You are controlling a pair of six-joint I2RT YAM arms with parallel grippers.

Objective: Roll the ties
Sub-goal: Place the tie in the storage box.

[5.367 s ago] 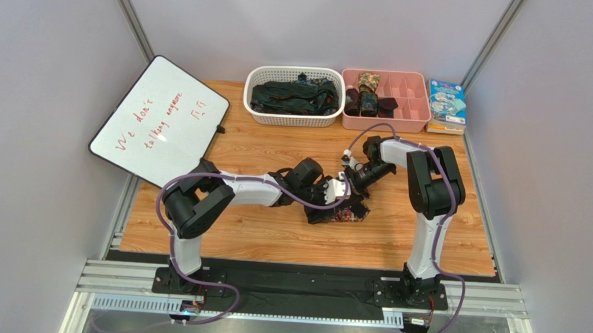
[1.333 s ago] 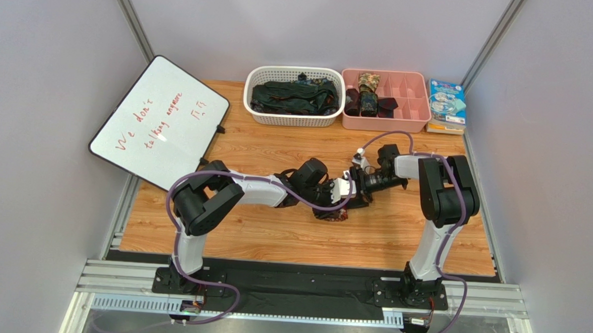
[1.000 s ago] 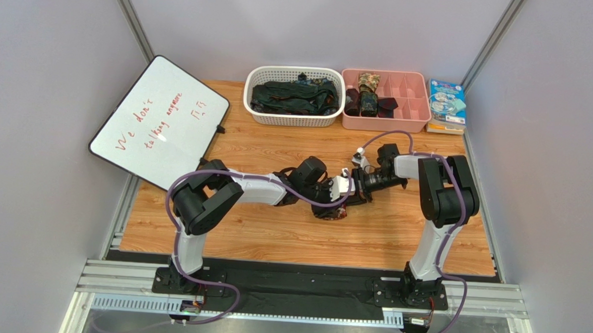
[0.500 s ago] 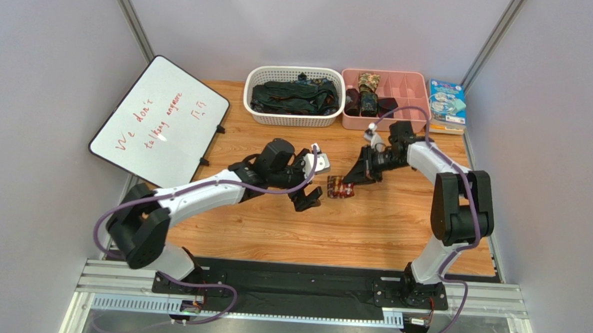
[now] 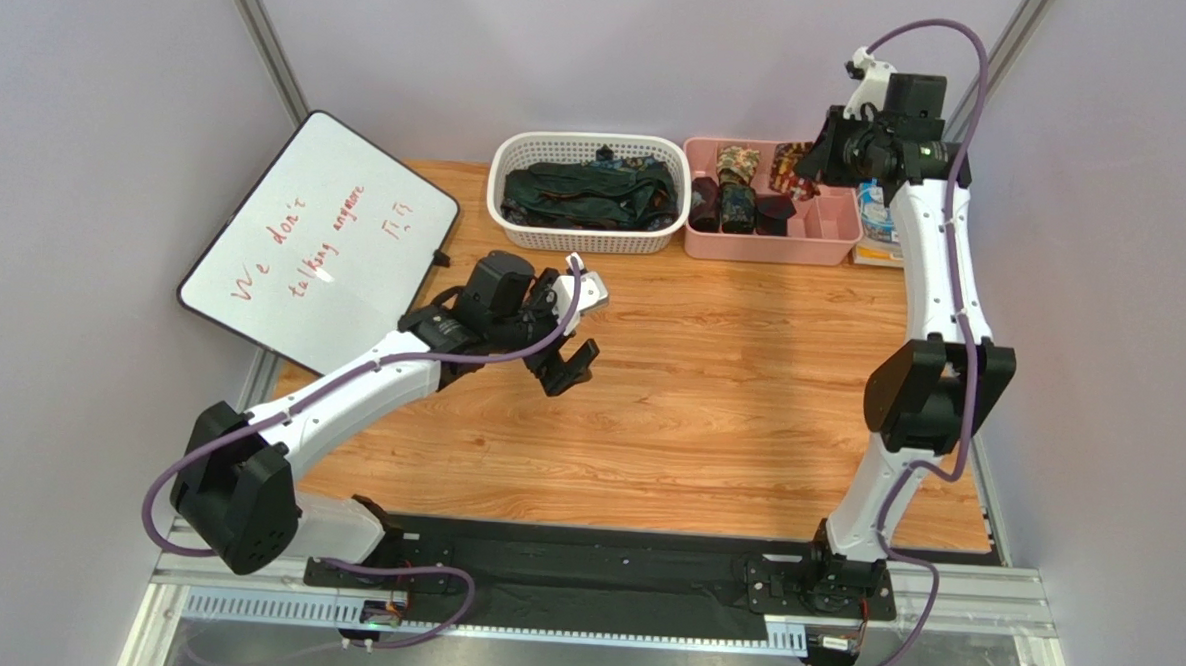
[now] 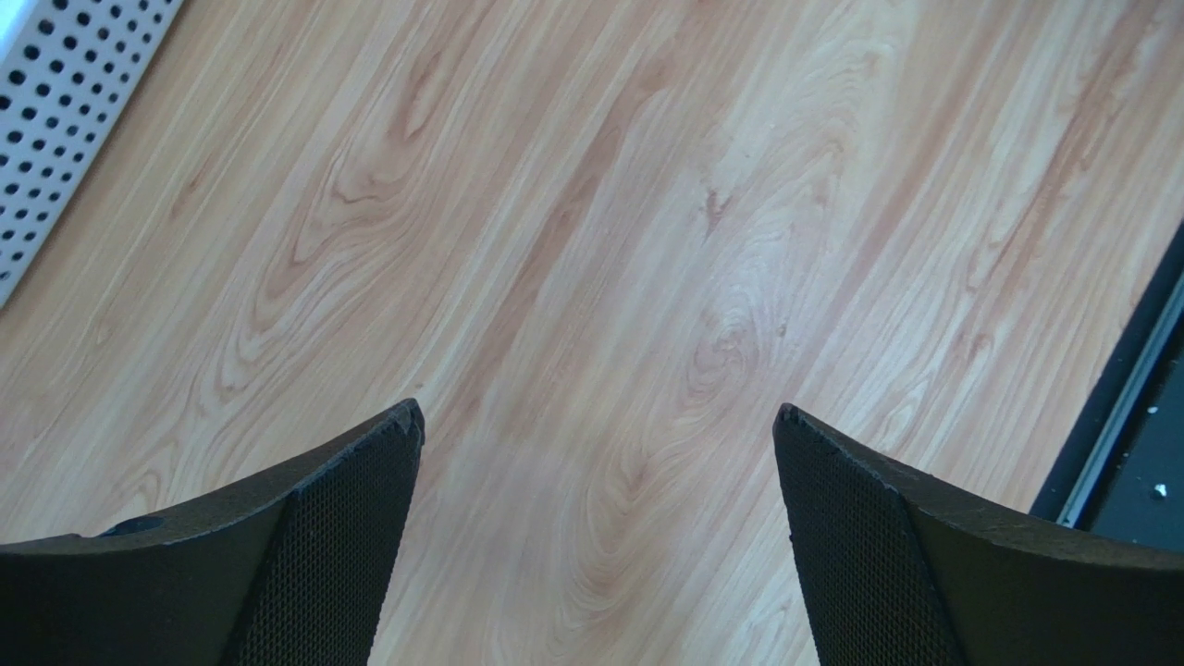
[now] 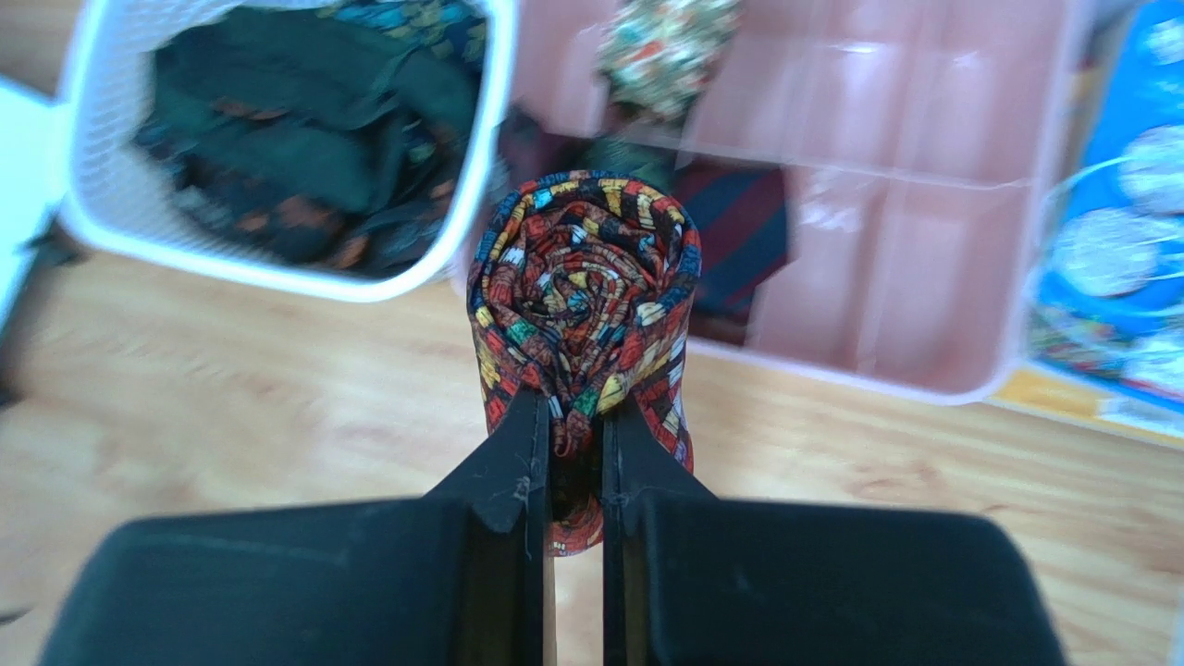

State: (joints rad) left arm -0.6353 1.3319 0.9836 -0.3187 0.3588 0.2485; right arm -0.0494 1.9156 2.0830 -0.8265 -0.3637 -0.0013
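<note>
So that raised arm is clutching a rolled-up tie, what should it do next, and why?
Probably lower it into a bare compartment of the pink tray. The right claw is shut on the rolled tie above that tray, where another rolled tie already sits, so setting it down there looks like the natural next step.

**Bench surroundings, non-task items**

Wooden table (image 5: 731,414), light grain, grey walls (image 5: 97,131) on three sides. Whiteboard (image 5: 318,240) at the left, tilted, overhanging the table's left edge; red handwriting on it. Back edge, left to right: white perforated basket (image 5: 585,240), then a pink divided tray (image 5: 768,249) just beside it, then blue printed packs (image 7: 1119,264) against the tray's right end. Aluminium rail (image 5: 618,593) runs along the near edge.
</note>
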